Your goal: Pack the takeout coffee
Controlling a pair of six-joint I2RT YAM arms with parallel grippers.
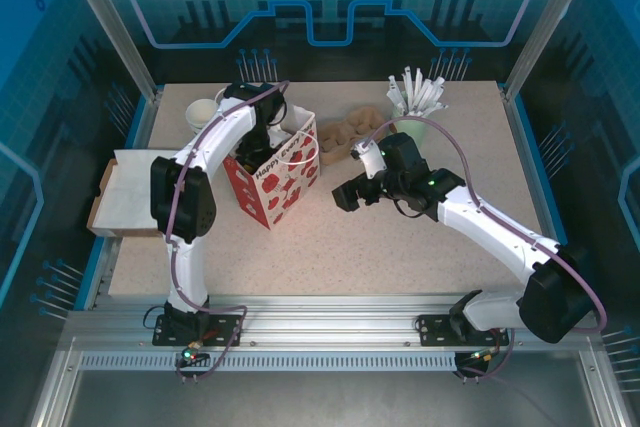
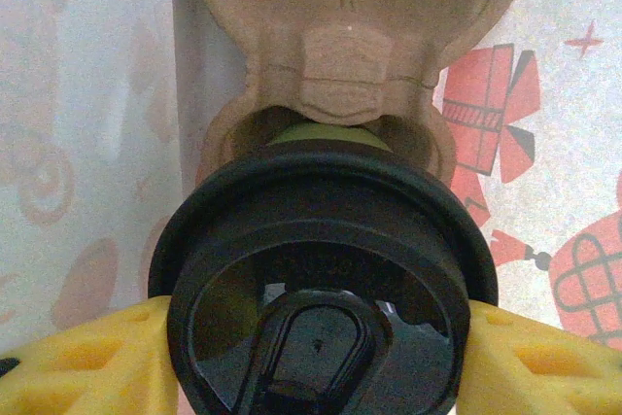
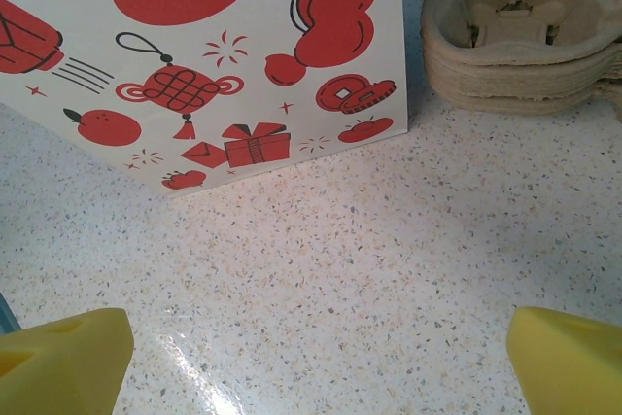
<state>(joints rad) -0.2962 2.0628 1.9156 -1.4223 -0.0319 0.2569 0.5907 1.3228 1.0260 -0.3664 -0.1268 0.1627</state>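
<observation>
The left gripper (image 2: 321,362) is down inside the red-and-white bag (image 1: 285,175). Its yellow fingers (image 2: 83,362) squeeze the coffee cup (image 2: 321,259) from both sides, at 3 and 9 o'clock. The cup has a black lid (image 2: 243,230). Its green side sits in a round hole of a brown paper tray (image 2: 360,46), at 12 o'clock from the lid.

The right gripper (image 3: 311,376) is wide open and holds nothing, above the speckled table (image 3: 340,269). Seen from above, the bag is at 9 o'clock from it, near but not touching. A stack of brown trays (image 1: 350,134) sits at 2 o'clock from the bag.
</observation>
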